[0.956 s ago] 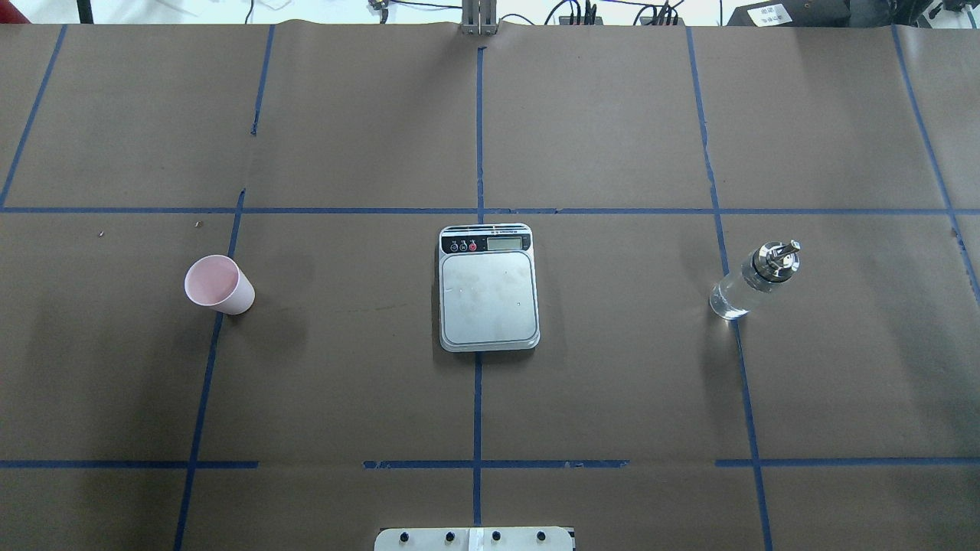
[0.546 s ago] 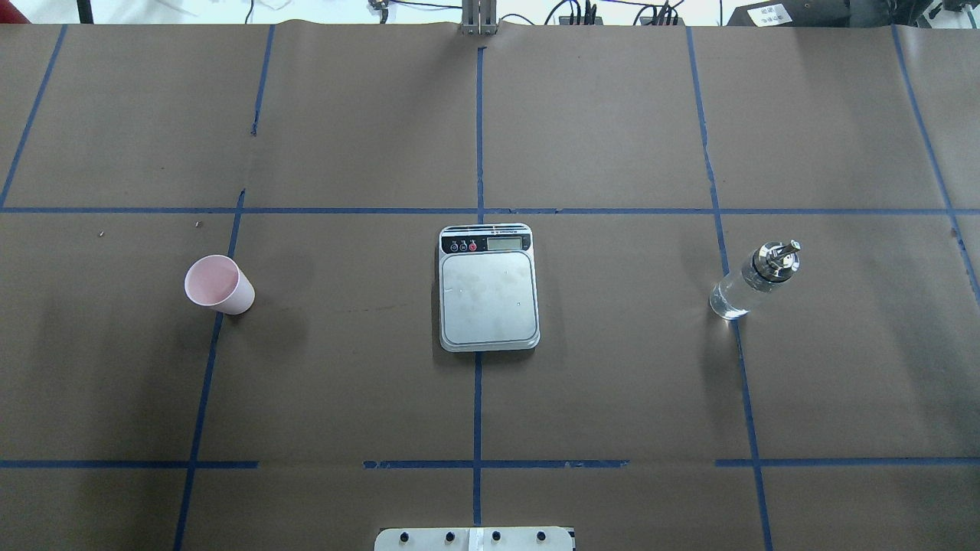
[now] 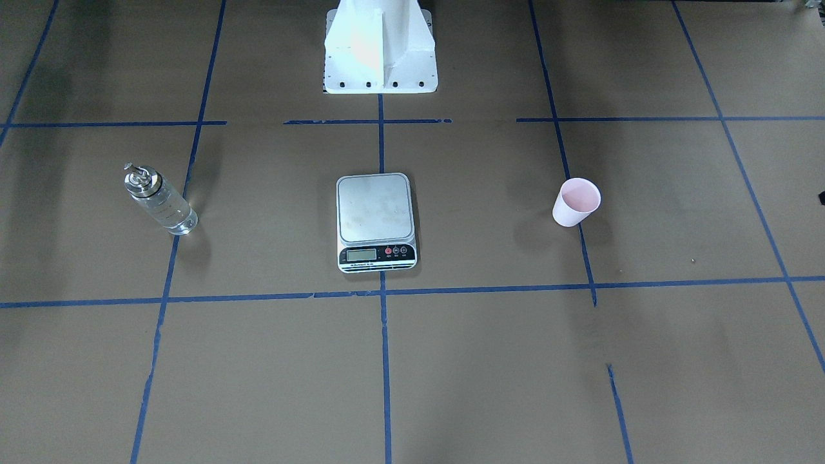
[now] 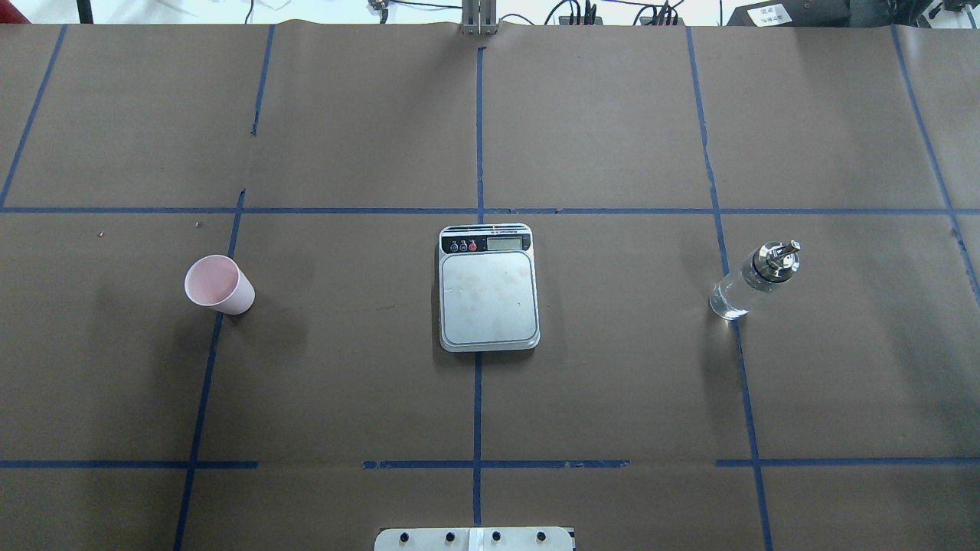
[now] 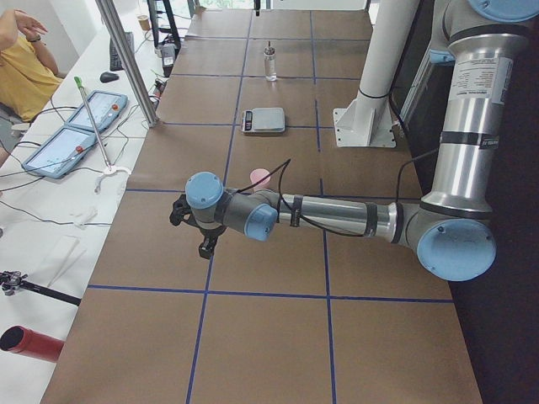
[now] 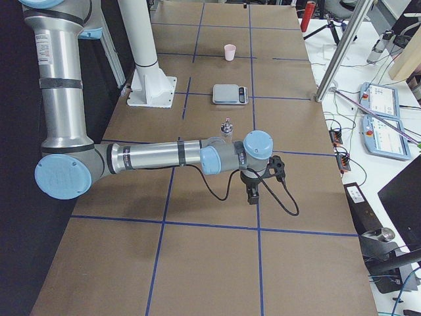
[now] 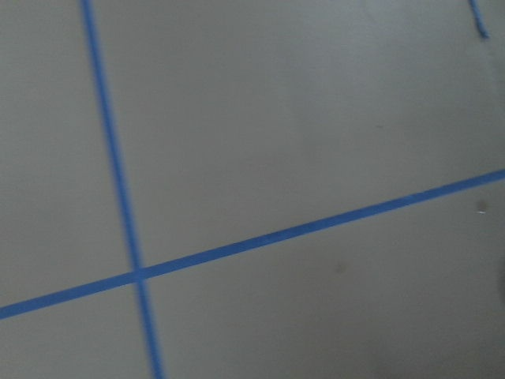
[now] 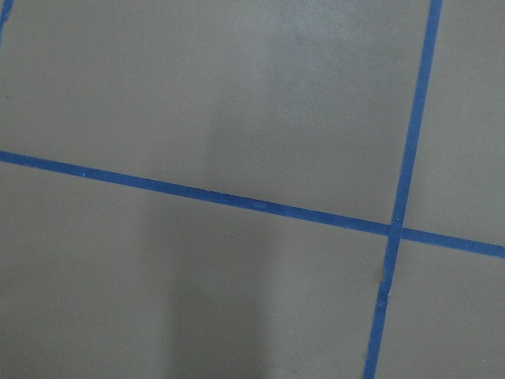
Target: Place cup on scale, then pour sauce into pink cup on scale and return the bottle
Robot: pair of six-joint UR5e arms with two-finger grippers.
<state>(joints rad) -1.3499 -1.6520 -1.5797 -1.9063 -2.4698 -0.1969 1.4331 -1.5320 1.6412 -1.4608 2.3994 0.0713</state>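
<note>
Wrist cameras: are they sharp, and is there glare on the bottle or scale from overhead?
Left wrist view: soft, the blue tape edges smeared. Right wrist view: somewhat crisper, a faint shadow lower left. Overhead view: a bright glint at the base of the bottle; the scale platform is matte, no glare.

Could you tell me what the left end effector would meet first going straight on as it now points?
Likely the table paper near a blue tape crossing; the left end effector seems to point straight down at it.
</note>
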